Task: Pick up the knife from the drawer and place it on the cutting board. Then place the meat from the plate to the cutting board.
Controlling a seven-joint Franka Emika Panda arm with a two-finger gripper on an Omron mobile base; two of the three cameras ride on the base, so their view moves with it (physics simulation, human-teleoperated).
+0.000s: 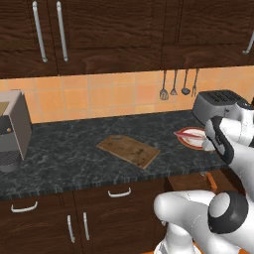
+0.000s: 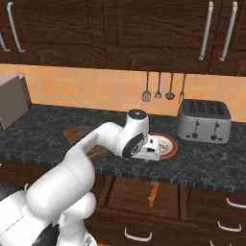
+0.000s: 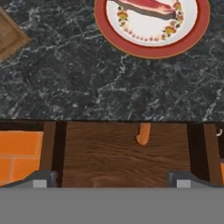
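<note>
The drawer stands open under the counter edge, showing its brown wooden bottom. Only the orange-red handle end of the knife sticks out from under the counter; the blade is hidden. From the right base view the knife lies in the drawer. My gripper hangs open and empty above the drawer, short of the knife. The red-rimmed white plate holds the pink meat. The brown cutting board lies flat on the counter left of the plate.
A silver toaster stands at the back right of the dark stone counter. Several metal utensils hang on the tiled wall. A grey appliance sits far left. Upper cabinets hang overhead.
</note>
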